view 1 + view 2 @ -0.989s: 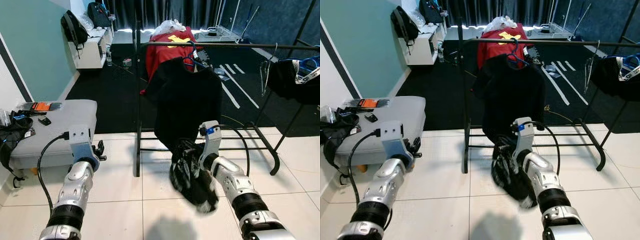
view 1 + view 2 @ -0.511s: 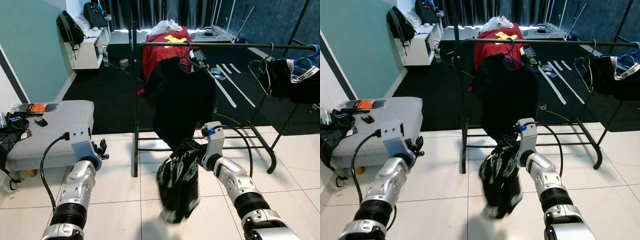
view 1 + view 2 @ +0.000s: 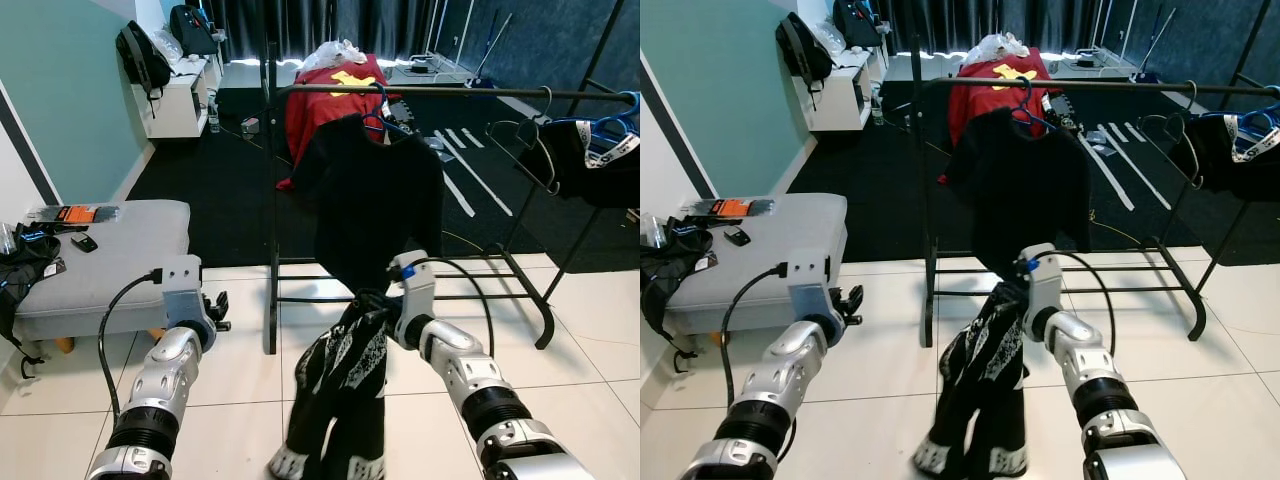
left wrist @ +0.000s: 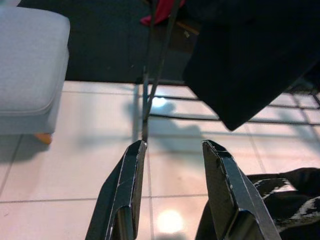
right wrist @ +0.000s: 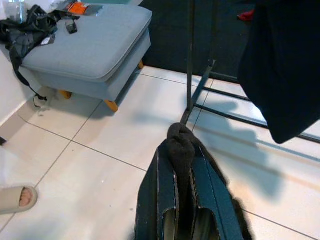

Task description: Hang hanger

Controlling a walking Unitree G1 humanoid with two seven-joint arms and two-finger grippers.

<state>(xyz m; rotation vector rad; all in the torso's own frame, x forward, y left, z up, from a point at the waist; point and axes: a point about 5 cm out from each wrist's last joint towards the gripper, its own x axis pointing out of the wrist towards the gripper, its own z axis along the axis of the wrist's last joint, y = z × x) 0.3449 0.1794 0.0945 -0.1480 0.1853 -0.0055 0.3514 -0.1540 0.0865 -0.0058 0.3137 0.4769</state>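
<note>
Right hand (image 5: 182,150) clamped on a black patterned garment (image 3: 340,385), held low before the clothes rack (image 3: 420,92).
Garment hangs from the fingers toward the tiled floor (image 3: 250,400). Blue hanger (image 3: 378,118) sits on the rack rail, carrying a black shirt (image 3: 370,200). Left hand (image 4: 172,150): fingers apart, holding nothing, over the tiles. No legible writing.

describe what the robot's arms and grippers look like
Both arms are silver metal segments with black ribbed bands at the joints. Each wrist carries a pale grey camera block fed by a looping black cable; the right one has a blue tab. The left gripper and right gripper each have two long black fingers.
</note>
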